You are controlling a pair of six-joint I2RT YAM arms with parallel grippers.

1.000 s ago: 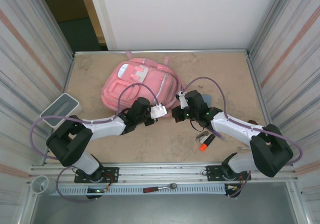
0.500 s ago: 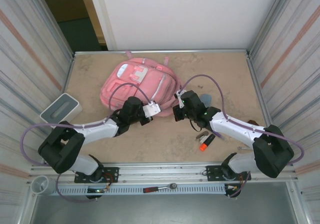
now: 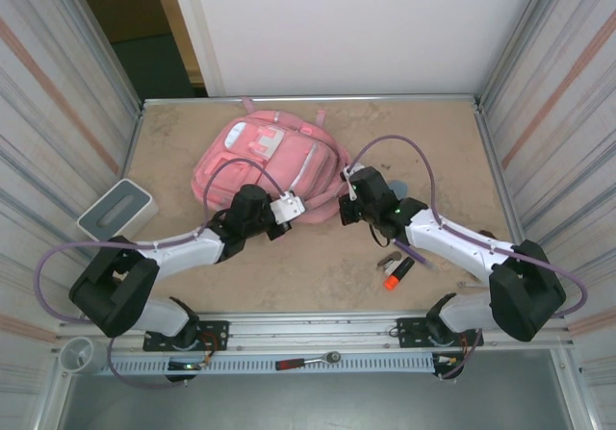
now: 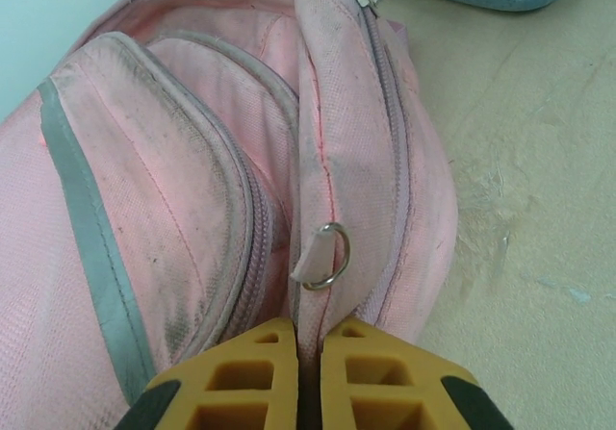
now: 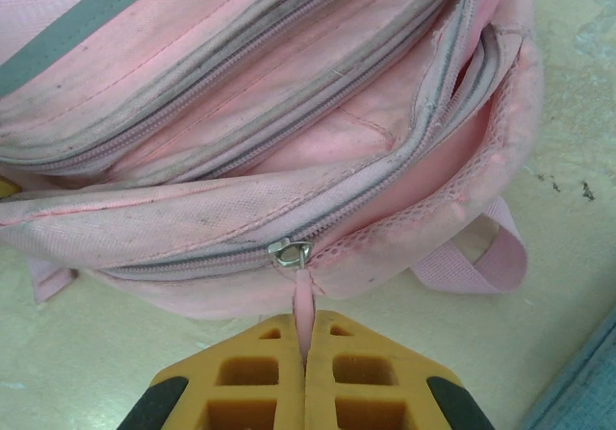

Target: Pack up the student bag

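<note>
We see the large pink fabric backpack lying on the tan table toward the far left, front pockets up, its near edge reaching both grippers. The left gripper has its yellow jaws nearly together, pinching a raised seam of the backpack just below a small metal ring. The right gripper is clamped on the pink fabric pull tab hanging from the silver zip slider. A grey-white box sits well apart at the table's left edge, and an orange-capped marker lies near the right arm.
</note>
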